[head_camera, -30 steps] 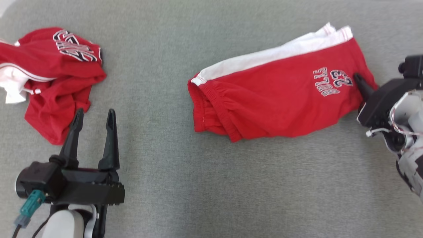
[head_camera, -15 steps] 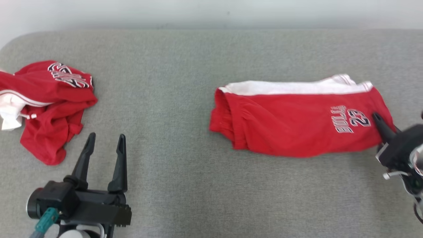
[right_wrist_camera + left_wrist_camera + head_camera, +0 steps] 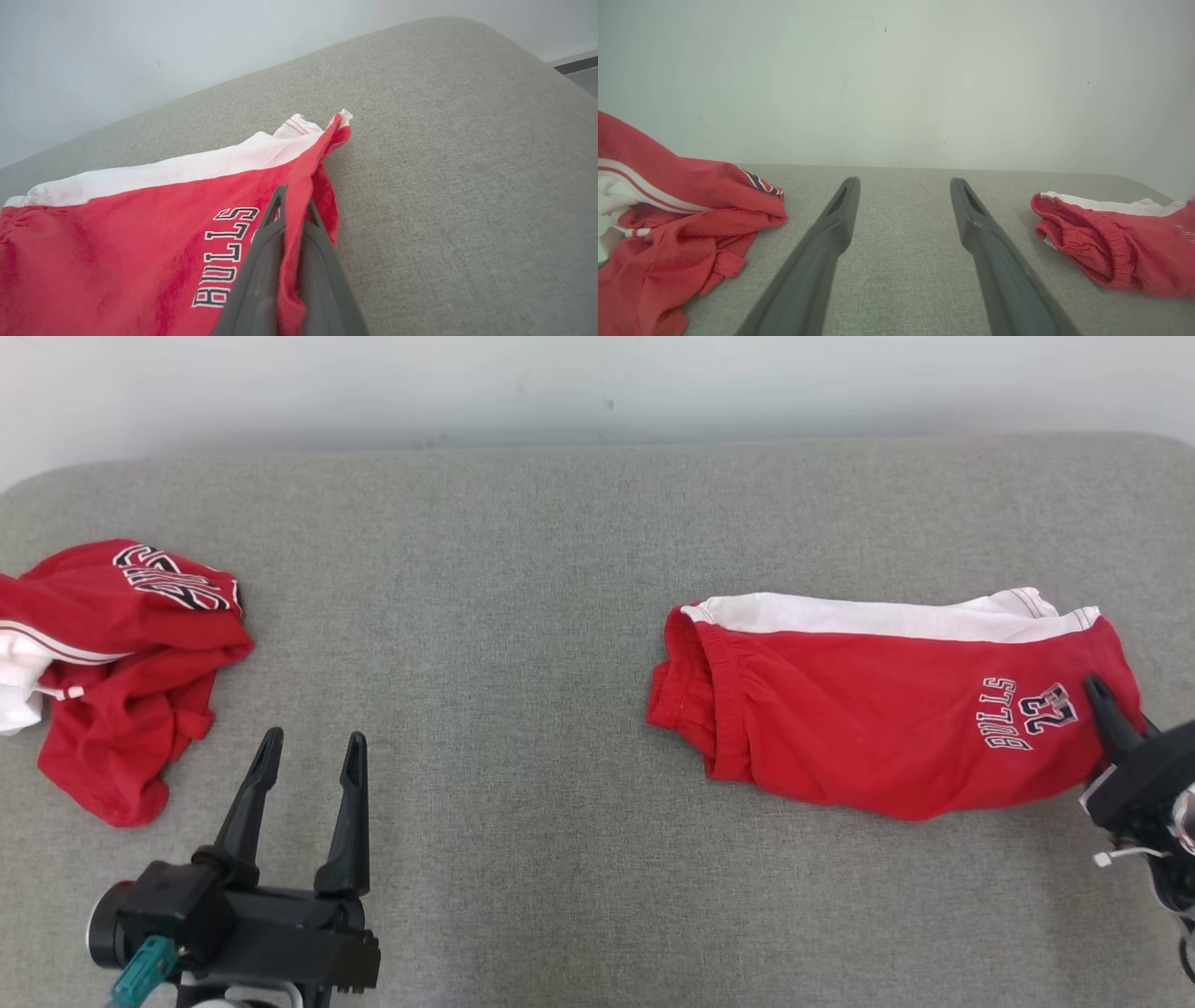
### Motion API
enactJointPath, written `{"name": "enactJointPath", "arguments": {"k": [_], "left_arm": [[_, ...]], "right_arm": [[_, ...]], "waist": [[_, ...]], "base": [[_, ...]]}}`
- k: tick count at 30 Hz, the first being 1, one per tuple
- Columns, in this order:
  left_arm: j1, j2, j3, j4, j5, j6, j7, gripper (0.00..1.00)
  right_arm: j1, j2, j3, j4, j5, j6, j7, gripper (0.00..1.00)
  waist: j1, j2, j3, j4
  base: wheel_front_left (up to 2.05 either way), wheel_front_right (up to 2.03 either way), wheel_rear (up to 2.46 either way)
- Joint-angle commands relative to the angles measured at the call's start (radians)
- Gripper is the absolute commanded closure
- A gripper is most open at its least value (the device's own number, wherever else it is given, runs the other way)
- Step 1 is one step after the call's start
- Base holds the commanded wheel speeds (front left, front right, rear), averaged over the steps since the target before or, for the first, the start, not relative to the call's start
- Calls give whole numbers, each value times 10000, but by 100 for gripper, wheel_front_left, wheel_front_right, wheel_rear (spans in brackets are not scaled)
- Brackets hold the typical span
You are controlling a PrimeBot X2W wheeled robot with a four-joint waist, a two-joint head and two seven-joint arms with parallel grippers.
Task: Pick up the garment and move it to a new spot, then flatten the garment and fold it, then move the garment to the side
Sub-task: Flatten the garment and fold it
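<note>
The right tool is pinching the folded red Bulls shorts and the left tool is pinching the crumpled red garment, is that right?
Not the left one. The left tool stands open, apart from the crumpled red garment, holding nothing; the left wrist view shows it. The right tool does pinch the folded red Bulls shorts.

It is a plain room indoors. A big desk (image 3: 560, 569) with round corners, covered in grey cloth, stands against a bare white wall (image 3: 597, 383). Home or lab, I cannot tell.
</note>
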Motion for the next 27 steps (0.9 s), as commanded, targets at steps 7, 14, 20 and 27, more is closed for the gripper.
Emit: {"name": "enactJointPath", "arguments": {"k": [7, 14, 20, 27], "left_arm": [[362, 36, 92, 78, -155, 18, -4, 0], [538, -7, 135, 118, -219, 17, -4, 0], [626, -80, 88, 139, -246, 17, -4, 0], [514, -149, -42, 249, -287, 16, -4, 0]], "right_arm": [[-443, 437, 207, -611, -445, -25, -528, 100], [-552, 833, 597, -1899, -900, -25, -696, 100], [-352, 1307, 879, -2748, -1326, -25, -586, 100], [-19, 2319, 1312, -2516, -1950, -25, -230, 100]], "waist": [[0, 0, -400, -17], [0, 0, -709, 96], [0, 0, -808, 351], [0, 0, -748, 899]], "base": [[0, 0, 0], [0, 0, 0], [0, 0, 0], [0, 0, 0]]}}
